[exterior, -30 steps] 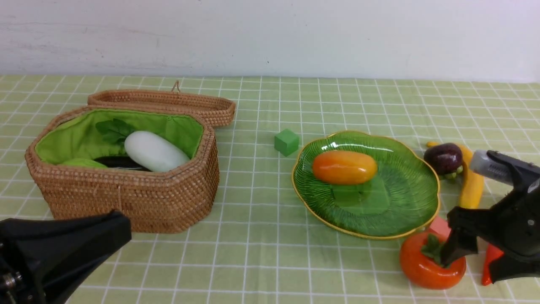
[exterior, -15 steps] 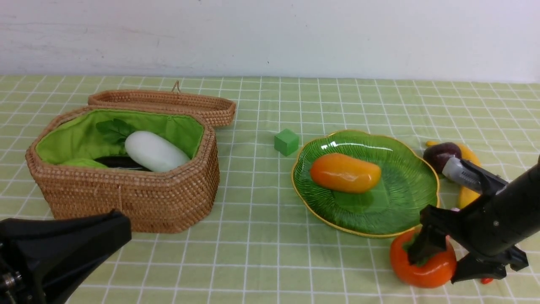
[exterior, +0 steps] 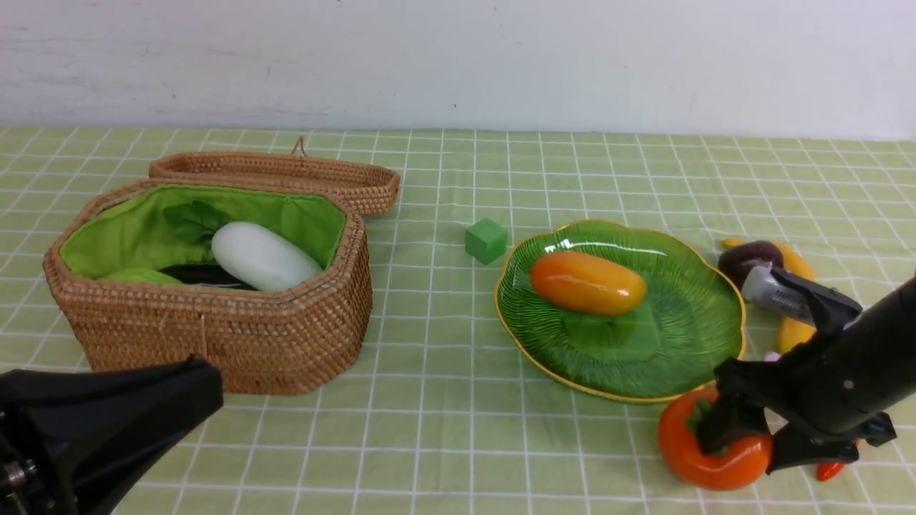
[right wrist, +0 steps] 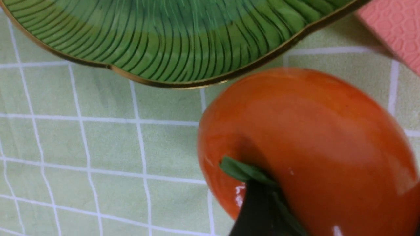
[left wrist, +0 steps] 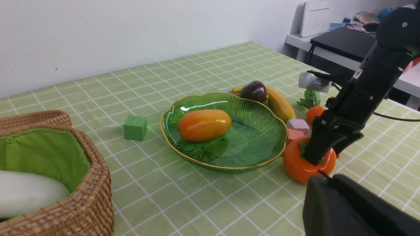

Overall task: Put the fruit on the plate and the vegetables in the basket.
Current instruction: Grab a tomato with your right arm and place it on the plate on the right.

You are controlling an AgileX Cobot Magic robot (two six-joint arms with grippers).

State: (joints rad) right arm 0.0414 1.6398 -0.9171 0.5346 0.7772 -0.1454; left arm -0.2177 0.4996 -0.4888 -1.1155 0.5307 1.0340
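The right claw [exterior: 744, 452] straddles the persimmon [exterior: 687, 458] on the tablecloth [exterior: 444, 429] just beside the plate [exterior: 680, 336], jaws wide, actual grip impossible to tell, pink block [left wrist: 298, 124] and carrot [left wrist: 314, 113] close by

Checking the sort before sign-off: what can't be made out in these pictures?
- Carrot: front view, only a tip shows past the right gripper.
- Eggplant: front view, only a dark strip shows between radish and basket rim.
- Grip on the persimmon: right wrist view crops the second finger.
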